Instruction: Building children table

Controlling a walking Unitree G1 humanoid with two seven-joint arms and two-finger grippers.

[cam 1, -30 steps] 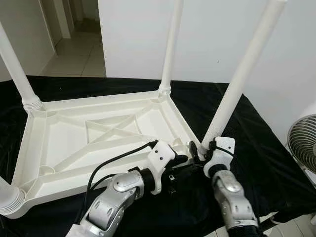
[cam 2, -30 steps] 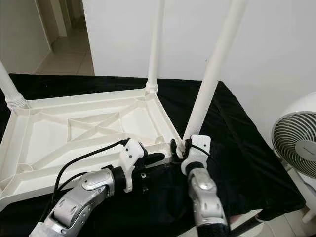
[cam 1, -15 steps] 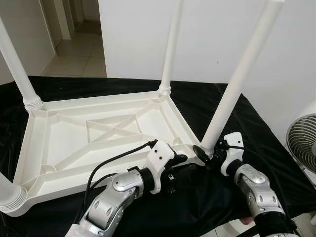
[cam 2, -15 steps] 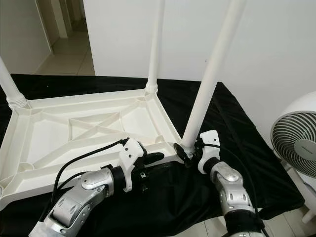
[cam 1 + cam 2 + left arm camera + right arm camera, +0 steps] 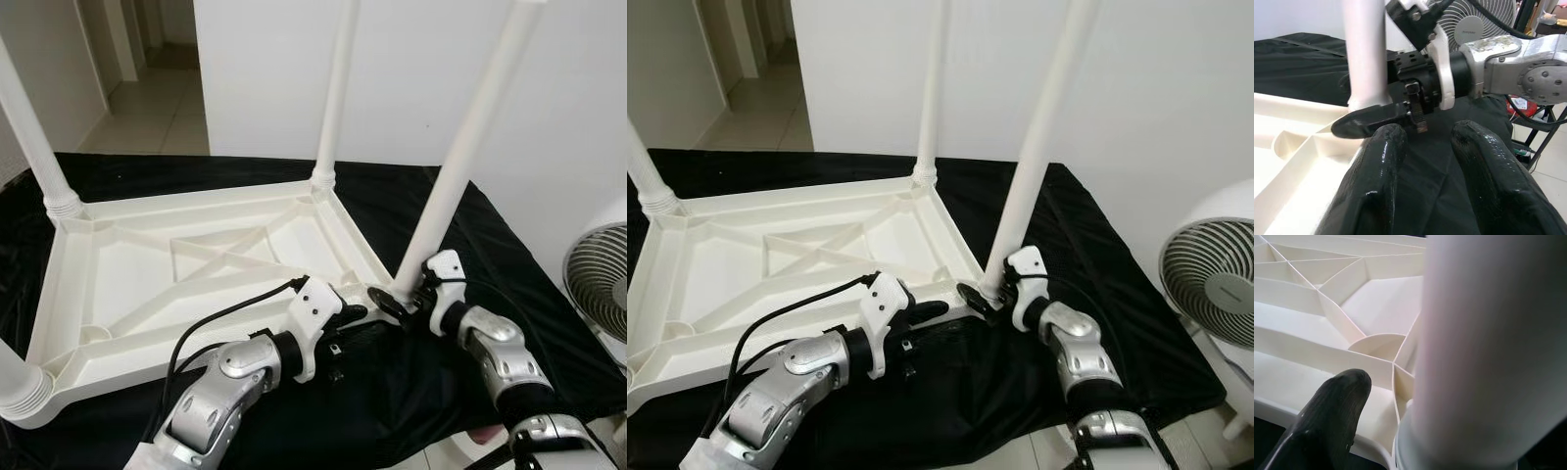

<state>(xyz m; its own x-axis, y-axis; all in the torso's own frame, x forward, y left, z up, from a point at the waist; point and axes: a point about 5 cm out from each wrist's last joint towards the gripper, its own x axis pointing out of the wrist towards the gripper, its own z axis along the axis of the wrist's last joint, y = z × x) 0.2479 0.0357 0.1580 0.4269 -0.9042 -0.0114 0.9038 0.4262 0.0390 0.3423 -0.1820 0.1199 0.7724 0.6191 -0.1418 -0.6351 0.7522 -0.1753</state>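
Black cloth (image 5: 549,323): covering the supporting surface, draping over its edges.

Children table (image 5: 127,284): lying upside down on the cloth, ribbed white plastic underside facing up, legs pointing upward. Likely light, stiff and smooth; probably best gripped at rim or ribs.

Near-right leg (image 5: 460,157): standing in the corner socket nearest the robot's right. Likely hollow, slippery; best taken low, close to the socket.

Fan (image 5: 1215,284): standing well off to the right.

Right end effector (image 5: 404,304): straddling the base of that leg, one finger (image 5: 1327,426) lying over the rim beside the tube; grip not confirmable, cannot tell.

Left end effector (image 5: 1422,147): hovering just beside that corner, fingers parted, holding nothing.
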